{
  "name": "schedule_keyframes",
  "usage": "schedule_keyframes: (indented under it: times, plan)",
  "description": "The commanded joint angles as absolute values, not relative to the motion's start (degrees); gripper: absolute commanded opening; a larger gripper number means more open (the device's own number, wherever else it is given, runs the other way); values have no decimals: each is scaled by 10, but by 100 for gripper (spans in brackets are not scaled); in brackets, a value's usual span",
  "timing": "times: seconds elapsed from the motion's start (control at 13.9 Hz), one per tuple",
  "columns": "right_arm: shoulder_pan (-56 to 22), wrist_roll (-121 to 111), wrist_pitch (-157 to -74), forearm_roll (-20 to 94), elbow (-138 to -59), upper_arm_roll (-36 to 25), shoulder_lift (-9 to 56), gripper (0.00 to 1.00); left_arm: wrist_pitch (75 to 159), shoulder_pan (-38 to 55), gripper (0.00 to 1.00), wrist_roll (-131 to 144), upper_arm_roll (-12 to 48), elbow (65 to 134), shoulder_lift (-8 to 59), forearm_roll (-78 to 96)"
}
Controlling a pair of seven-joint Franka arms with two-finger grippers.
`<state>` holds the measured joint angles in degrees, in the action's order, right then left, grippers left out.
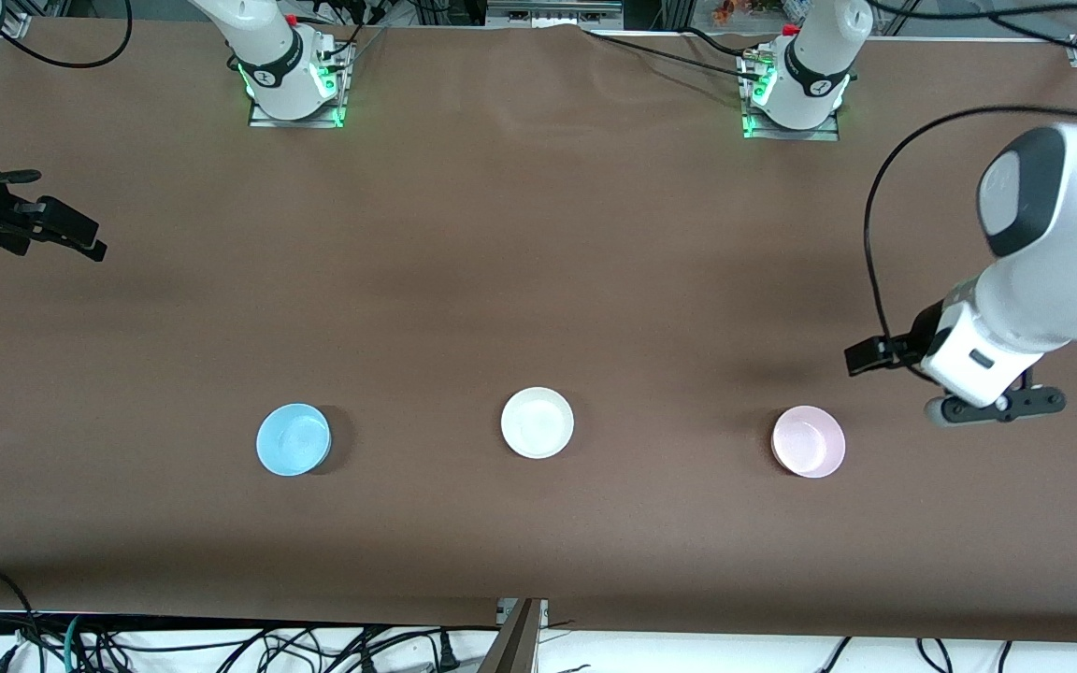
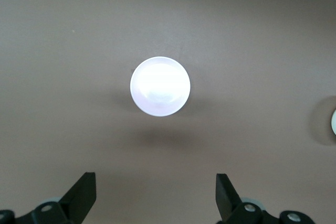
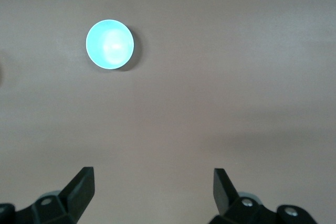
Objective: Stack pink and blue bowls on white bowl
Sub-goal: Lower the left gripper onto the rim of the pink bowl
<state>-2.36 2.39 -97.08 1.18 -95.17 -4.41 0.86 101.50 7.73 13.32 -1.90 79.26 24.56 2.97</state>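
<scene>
We're hovering left gripper (image 2: 155,195) near the pink bowl (image 1: 809,441), right gripper (image 3: 153,192) up-table of the blue bowl (image 1: 293,439), white bowl (image 1: 537,422) between, both jaws apart.

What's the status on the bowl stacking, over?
Left gripper open over table beside pink bowl. Right gripper open, waiting at table's edge. Blue bowl, white bowl unstacked. Nothing in the way.

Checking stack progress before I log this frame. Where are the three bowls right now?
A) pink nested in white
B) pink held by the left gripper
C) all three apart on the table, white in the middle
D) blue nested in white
C: the blue bowl, white bowl and pink bowl sit apart in a row, white between them; the left gripper and right gripper are both open and empty.
</scene>
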Motion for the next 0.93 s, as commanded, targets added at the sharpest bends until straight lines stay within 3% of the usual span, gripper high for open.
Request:
schedule_keyframes:
  times: [0.0, 0.43, 0.86]
  plan:
    - [-22, 31, -968, 15, -952, -43, 2, 100, 1055, 79, 100, 134, -19, 784, 290, 39]
    - [-22, 31, -969, 15, -952, -42, 2, 100, 1218, 97, 100, 134, -18, 847, 352, 42]
    - [-23, 31, -974, 15, -947, -41, 4, 100, 1312, 125, 100, 141, -19, 885, 403, 40]
